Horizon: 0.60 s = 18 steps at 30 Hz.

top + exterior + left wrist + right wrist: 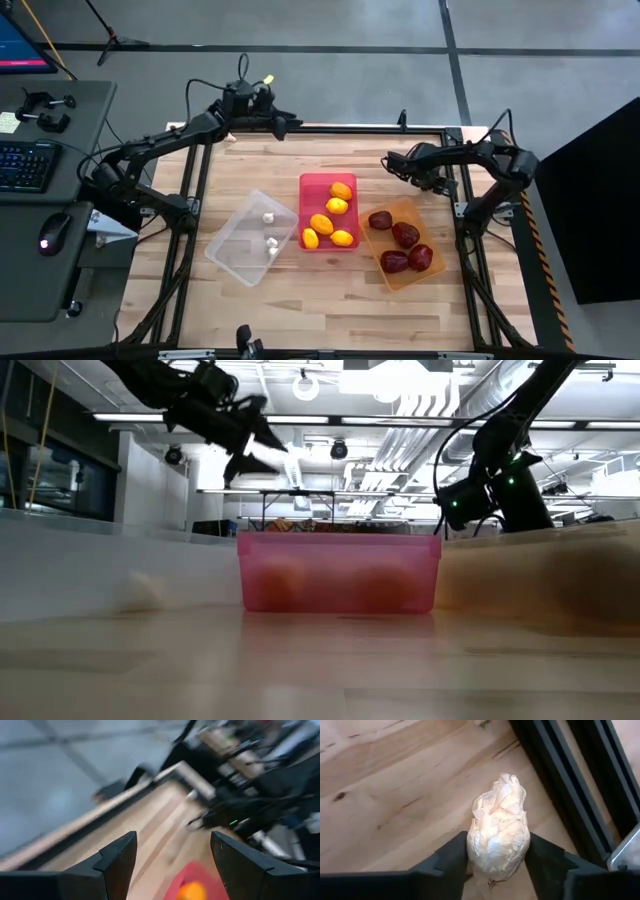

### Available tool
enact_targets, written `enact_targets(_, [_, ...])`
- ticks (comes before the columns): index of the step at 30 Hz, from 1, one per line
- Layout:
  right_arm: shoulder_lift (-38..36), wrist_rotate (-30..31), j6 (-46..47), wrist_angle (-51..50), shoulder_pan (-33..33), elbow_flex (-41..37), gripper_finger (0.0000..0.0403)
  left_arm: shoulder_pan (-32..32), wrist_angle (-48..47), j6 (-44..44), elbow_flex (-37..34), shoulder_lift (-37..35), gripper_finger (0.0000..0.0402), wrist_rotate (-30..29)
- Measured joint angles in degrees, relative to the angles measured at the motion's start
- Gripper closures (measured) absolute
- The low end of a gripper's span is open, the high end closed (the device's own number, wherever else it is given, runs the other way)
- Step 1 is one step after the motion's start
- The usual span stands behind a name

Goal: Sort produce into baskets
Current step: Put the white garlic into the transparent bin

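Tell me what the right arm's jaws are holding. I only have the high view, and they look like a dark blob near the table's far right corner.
Observer: A whitish garlic bulb, pinched between the two jaws in the right wrist view.
Operator: And the left arm's jaws?
Observer: Open and empty in the left wrist view, with the wooden table and a corner of the red bin showing between them.
Operator: Is either arm low enough to bump a bin?
Observer: Yes, the right arm is right now. The low view shows only the left arm's jaws above the rim of the red bin.
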Motion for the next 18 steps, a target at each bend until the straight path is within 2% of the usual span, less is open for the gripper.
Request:
enact_targets(4, [-3.1, 2.3, -2.1, 0.0, 0.4, 1.0, 0.0285, 1.1, 11.3, -3.7, 0.0, -0.6, 0.0161, 4.8])
enact_targets(8, [-8.5, 4.8, -4.8, 0.8, 2.6, 3.2, 0.0312, 3.0, 22.4, -10.1, 0.0, -2.4, 0.0161, 8.3])
enact_targets(10, [-11.9, 7.4, -8.3, 5.7, 4.4, 4.7, 0.0312, 4.0, 27.3, -11.9, 0.0, -3.8, 0.0161, 10.1])
enact_targets(12, [-15.2, 8.7, -16.2, 16.0, 6.6, 5.4, 0.0308, 4.8, 29.2, -12.1, 0.0, -5.4, 0.0161, 10.9])
enact_targets(14, [-17.4, 6.0, -25.9, 30.0, 8.6, 5.3, 0.0303, 5.2, 29.1, -10.6, 0.0, -6.8, 0.0161, 11.0])
enact_targets(18, [-16.5, -10.2, -44.4, 55.4, 12.2, 5.2, 0.0300, 5.8, 28.3, -9.5, 0.0, -8.6, 0.0161, 11.0])
